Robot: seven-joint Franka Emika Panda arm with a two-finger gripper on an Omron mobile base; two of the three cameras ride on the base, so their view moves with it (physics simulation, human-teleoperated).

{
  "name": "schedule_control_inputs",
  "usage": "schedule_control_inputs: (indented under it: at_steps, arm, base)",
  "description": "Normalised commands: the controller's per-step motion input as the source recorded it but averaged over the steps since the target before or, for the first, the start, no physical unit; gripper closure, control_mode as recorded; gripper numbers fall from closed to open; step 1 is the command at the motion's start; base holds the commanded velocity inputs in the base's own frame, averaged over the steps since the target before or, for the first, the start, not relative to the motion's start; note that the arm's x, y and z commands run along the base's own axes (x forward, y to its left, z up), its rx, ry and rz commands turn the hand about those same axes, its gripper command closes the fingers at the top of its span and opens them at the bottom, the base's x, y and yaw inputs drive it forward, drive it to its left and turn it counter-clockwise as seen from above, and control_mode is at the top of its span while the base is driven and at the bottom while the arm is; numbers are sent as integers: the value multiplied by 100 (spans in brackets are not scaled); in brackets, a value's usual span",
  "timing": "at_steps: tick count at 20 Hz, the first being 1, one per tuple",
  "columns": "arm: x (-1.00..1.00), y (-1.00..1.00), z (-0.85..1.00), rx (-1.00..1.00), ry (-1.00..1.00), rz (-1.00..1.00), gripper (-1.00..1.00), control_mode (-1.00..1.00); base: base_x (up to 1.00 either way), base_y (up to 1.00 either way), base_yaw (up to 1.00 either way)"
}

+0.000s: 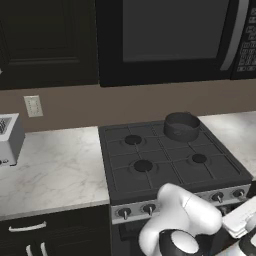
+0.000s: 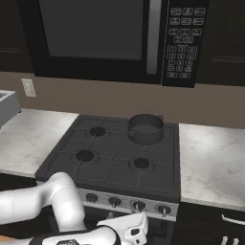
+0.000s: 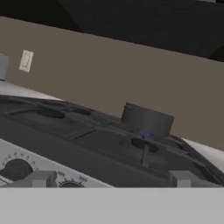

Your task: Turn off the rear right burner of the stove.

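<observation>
Fingers (image 3: 112,178) apart, blue flame under pot (image 3: 146,120)

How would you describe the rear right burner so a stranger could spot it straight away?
Find the black microwave on the wall; the stove sits below it. The rear right burner is the back-right one, under the dark grey pot; the other three are bare.

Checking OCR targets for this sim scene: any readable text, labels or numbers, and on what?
None can be read.
Microwave keypad: rows of light button marks, too small and blurred to read.
Stove knob strip: faint dial ticks and marks around the knobs, blurred, not readable.
Wall outlet, toaster, pot: no text seen.
</observation>
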Motion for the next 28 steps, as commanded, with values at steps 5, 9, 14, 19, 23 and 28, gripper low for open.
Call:
schedule_control_inputs:
  at_steps: [5,9,14,19,23,28]
  arm:
    - [18,0,-20,0,-5,-13,-100,-100]
    - [30,-6,-21,0,-4,-13,-100,-100]
    - [14,-17,-23,0,-4,-9,-100,-100]
    - [1,-26,-17,0,-5,-5,-100,-100]
    - [0,-30,-8,0,-5,-3,-100,-100]
    - [5,-14,-10,0,-2,0,-100,-100]
  base:
    - [0,0,0]
    - [0,0,0]
    - [0,0,0]
    - [0,0,0]
    - [0,0,0]
    - [0,0,0]
